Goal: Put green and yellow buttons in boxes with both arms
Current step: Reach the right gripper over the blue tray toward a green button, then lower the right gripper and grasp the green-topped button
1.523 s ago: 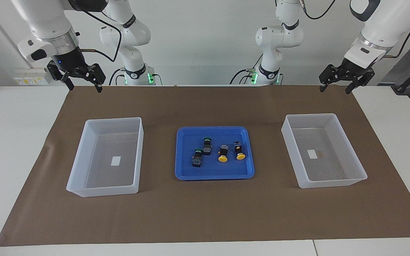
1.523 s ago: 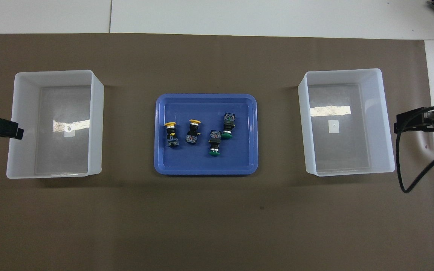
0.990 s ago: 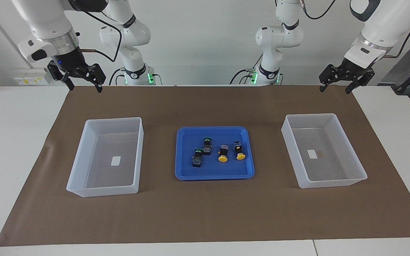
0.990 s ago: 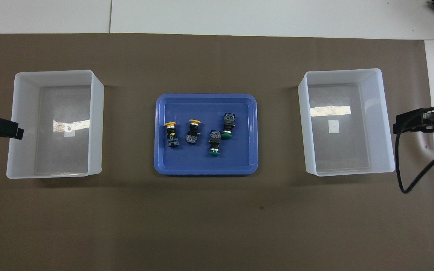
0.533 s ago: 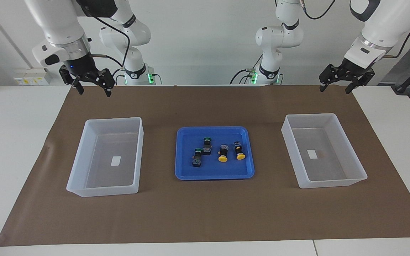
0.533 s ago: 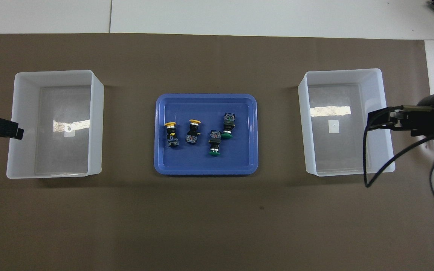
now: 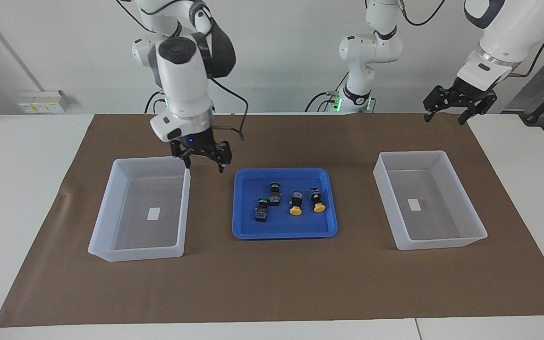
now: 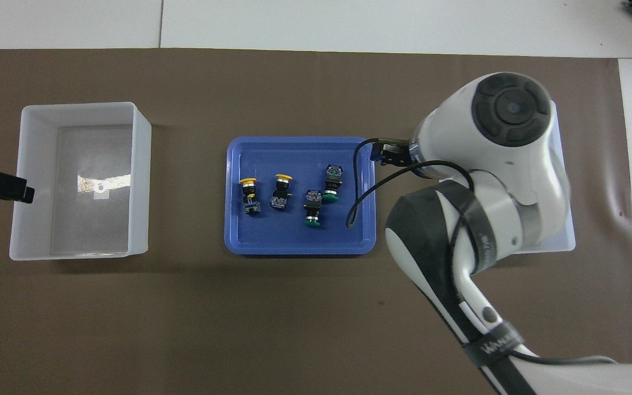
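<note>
Two green buttons [image 7: 275,192] [image 7: 261,209] and two yellow buttons [image 7: 295,204] [image 7: 318,200] lie in a blue tray [image 7: 281,233]. The overhead view also shows the green [image 8: 311,208] [image 8: 331,186] and yellow buttons [image 8: 248,193] [image 8: 281,189]. One box [image 7: 135,252] stands toward the right arm's end, the other [image 7: 442,243] toward the left arm's end; both hold only a label. My right gripper [image 7: 205,166] is open and empty over the mat between its box and the tray. My left gripper [image 7: 444,120] is open, empty and waits over the mat's edge.
A brown mat [image 7: 272,283] covers the table. In the overhead view the right arm [image 8: 491,164] covers most of the box at its end [image 8: 567,233] and hides part of its own gripper. The other box [image 8: 140,181] and the tray [image 8: 299,249] show almost fully.
My right arm has swung in from the table's end, lowering its open gripper to between its box and the tray. The left arm and the buttons have not moved.
</note>
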Available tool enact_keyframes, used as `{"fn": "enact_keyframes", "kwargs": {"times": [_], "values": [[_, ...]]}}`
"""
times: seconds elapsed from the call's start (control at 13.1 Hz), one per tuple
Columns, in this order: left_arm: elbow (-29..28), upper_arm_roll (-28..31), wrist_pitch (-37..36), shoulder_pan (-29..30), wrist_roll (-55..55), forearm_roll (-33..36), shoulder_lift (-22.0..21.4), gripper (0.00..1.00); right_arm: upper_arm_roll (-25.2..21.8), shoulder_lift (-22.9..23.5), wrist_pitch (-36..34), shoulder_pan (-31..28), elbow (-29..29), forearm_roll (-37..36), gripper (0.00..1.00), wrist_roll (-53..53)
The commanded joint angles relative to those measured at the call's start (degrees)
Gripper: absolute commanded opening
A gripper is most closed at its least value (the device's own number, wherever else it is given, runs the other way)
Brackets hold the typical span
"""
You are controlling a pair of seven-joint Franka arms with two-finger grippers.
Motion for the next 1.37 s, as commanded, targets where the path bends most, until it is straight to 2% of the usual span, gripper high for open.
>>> {"fn": "enact_keyframes", "kwargs": {"times": [0.0,0.23,0.3,0.61,0.76,1.14,1.22,1.29], "values": [[-1.7,-0.2,-0.3,0.3,-0.4,0.5,-1.8,1.0,0.0,8.0,4.8,2.0,4.5,0.3,1.0,3.5],[-1.7,-0.2,-0.3,0.3,-0.4,0.4,-1.7,1.0,0.0,14.7,11.4,7.0,4.7,-0.6,1.0,10.1],[-1.7,-0.2,-0.3,0.3,-0.4,0.4,-1.8,1.0,-0.1,15.4,13.3,6.9,4.1,-1.0,1.0,10.0],[-1.7,-0.2,-0.3,0.3,-0.4,0.4,-1.7,1.0,0.0,15.5,14.4,7.3,1.8,-1.1,1.0,10.1],[-1.7,-0.2,-0.3,0.3,-0.4,0.4,-1.8,1.0,0.0,15.5,18.9,7.2,-0.8,-0.8,1.0,10.7],[-1.7,-0.2,-0.3,0.3,-0.4,0.4,-1.8,1.0,0.0,15.6,22.8,7.4,-4.6,0.0,1.0,12.0],[-1.7,-0.2,-0.3,0.3,-0.4,0.4,-1.8,1.0,0.0,15.3,23.9,7.5,-6.2,-0.1,0.85,12.4],[-1.7,-0.2,-0.3,0.3,-0.4,0.4,-1.8,1.0,0.0,15.2,23.9,7.6,-6.4,0.0,0.44,12.5]]}}
